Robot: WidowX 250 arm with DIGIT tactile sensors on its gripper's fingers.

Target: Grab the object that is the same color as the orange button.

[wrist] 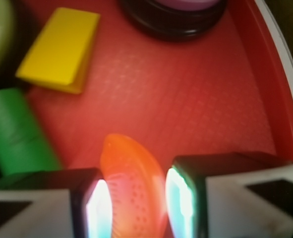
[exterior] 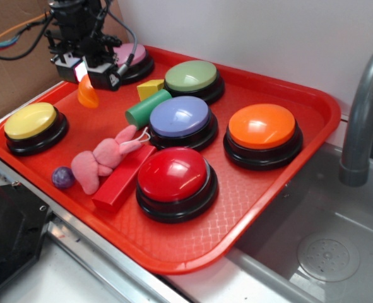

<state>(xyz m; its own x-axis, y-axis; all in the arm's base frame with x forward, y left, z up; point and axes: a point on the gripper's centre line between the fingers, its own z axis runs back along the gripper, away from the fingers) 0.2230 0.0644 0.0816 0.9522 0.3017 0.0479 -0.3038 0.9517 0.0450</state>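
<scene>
Glowing finger pads [wrist: 97,210] fill the bottom edge of the wrist view, one at lower left and one at lower centre-right, and the orange crescent block [wrist: 131,191] sits squarely in the gap between them. The gripper [wrist: 136,206] has closed on the block; the pads most likely grip its flanks. In that view the crescent's long axis runs roughly up and down the frame, so it lies along the slot with its narrow width facing the pads, and the squeeze has, in my judgement, caught it across the short dimension. Its curved glossy back may let it slip or roll if the pads hold it off-centre. In the exterior view the gripper [exterior: 85,72] hangs at the upper left of the red tray [exterior: 300,136], with the block [exterior: 88,93] held between its fingers above the tray floor. The yellow wedge [wrist: 59,49] and green cylinder [wrist: 17,131] lie at the upper left and left of the wrist view, apart from the block. The orange button [exterior: 262,126], the colour reference, sits well away at the right of the tray.
</scene>
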